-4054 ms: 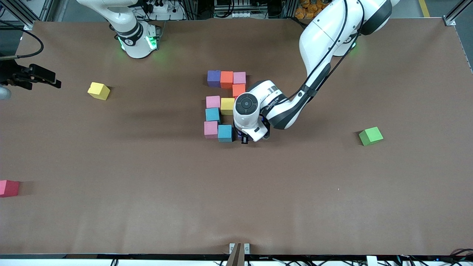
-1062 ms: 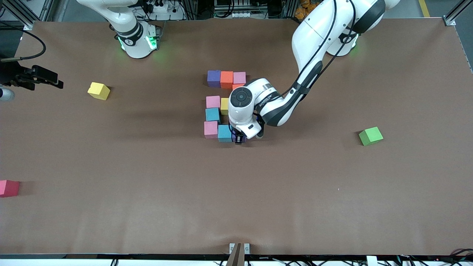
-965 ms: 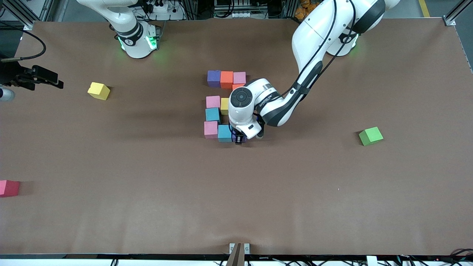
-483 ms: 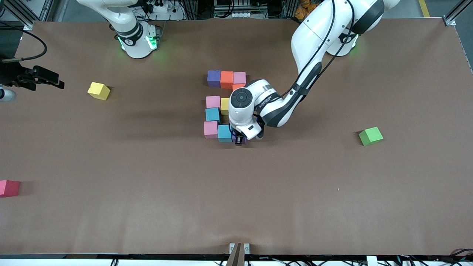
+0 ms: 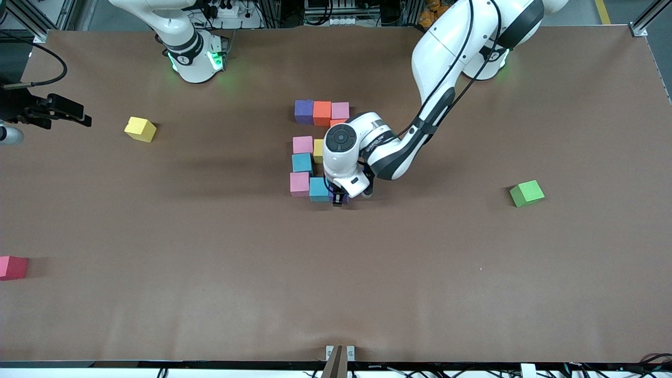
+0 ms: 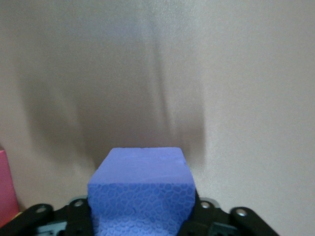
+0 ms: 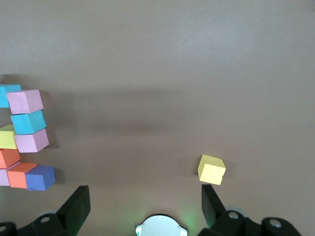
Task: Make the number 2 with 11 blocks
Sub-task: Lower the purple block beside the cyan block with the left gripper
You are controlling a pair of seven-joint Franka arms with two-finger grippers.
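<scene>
Eleven blocks point(image 5: 303, 144) in figure at mid-frame. Left gripper point(image 5: 339, 199) down at bottom row's end, purple block point(image 6: 140, 189) within it on table, just beside light blue block point(image 5: 319, 189). Clamped or released: cannot tell. Right gripper point(image 7: 142, 206) spread wide, empty, waiting high over table. Remaining, by judgement: none. Middle-row pink block hidden under wrist.

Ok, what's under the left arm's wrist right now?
A purple block sits between the left gripper fingers, beside a light blue block. The wrist covers most of the orange block and yellow block.
</scene>
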